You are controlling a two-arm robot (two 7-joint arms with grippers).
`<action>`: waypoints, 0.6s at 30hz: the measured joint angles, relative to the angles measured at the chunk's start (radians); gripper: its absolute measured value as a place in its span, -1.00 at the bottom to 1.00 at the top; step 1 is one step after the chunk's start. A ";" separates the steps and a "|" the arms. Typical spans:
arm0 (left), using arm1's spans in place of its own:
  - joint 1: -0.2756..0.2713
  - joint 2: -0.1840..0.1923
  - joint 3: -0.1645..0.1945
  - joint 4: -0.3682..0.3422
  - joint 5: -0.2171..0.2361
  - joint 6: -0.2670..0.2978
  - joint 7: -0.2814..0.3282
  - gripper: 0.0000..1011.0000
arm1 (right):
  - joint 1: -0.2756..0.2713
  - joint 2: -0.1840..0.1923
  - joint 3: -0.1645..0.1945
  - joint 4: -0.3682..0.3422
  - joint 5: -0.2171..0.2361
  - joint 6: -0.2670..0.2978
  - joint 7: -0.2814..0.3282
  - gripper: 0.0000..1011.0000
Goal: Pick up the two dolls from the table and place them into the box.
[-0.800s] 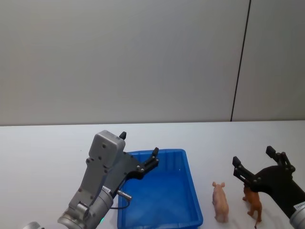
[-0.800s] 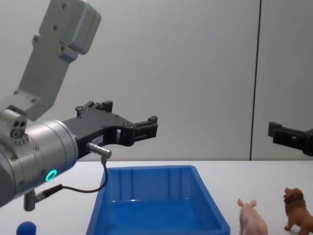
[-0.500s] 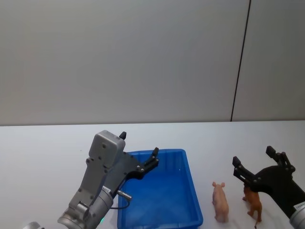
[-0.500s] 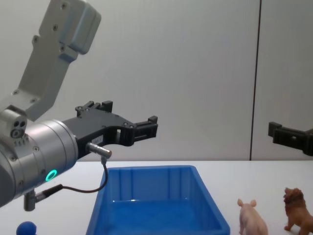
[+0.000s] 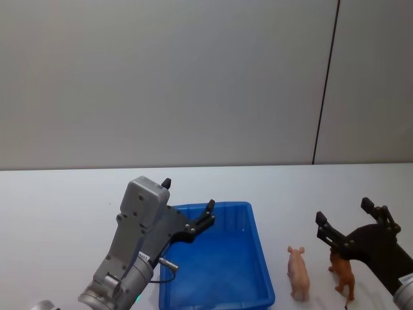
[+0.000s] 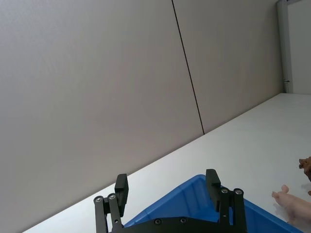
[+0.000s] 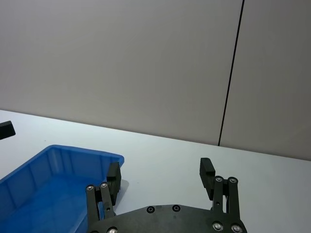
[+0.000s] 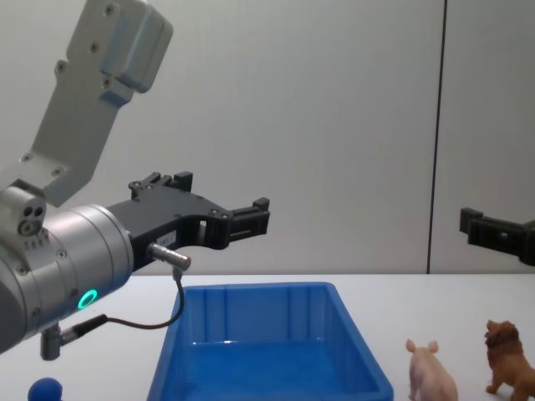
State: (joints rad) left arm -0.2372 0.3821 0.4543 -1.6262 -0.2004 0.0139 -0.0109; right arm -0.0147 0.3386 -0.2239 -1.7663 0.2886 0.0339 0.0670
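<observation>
Nothing had shifted that I could make out since the earlier frame. Both my arms hung where they had been, and the dolls stood on the same spots.

The table (image 5: 58,206) ran white and flat across my front, back to a grey wall (image 5: 161,84). On it, just ahead of me, sat the blue box (image 5: 226,265), its long sides running away from me.

My left gripper (image 5: 188,194) was raised over the box's left side. In the chest view it was well above the rim and pointed forward and to the right. Its fingers (image 6: 121,182) were spread wide, released.

My right gripper (image 5: 343,212) hovered off to the right. In the head view it was over the lion, and in the chest view it was high above the table. It too was released, with its fingers apart.

The pig (image 5: 298,271) stood on the table just right of the box, clear of its wall, with its head toward the far side. The lion (image 5: 342,276) stood on the table just right of the pig, near it but not touching. In the head view its front was partly hidden behind my right gripper. In the chest view it stood at the right edge with its maned head up.

A small blue ball (image 8: 43,390) lay on the near left of the table, left of the box and well apart from the dolls.
</observation>
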 joint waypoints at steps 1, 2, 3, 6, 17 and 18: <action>0.000 0.000 0.000 0.000 0.000 0.000 0.000 0.98 | -0.001 0.002 0.002 0.000 0.003 0.000 0.000 0.98; 0.000 0.000 0.000 0.000 0.000 0.000 0.000 0.98 | -0.001 0.003 0.003 0.000 0.004 0.000 0.000 0.98; 0.000 0.000 0.000 0.000 0.000 0.000 0.000 0.98 | -0.002 0.005 0.005 0.000 0.006 0.000 0.001 0.98; 0.000 0.000 0.000 0.000 0.000 0.000 0.000 0.98 | -0.008 0.014 0.013 0.000 0.017 0.003 0.003 0.98; 0.000 0.000 0.000 0.000 0.000 0.000 0.000 0.98 | -0.041 0.065 0.048 0.012 0.072 0.049 0.029 0.98; 0.000 0.000 0.000 0.000 0.000 0.000 0.000 0.98 | -0.043 0.067 0.049 0.014 0.076 0.053 0.032 0.98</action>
State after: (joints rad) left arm -0.2372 0.3821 0.4542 -1.6262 -0.2004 0.0139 -0.0110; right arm -0.0578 0.4061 -0.1745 -1.7525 0.3650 0.0871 0.0995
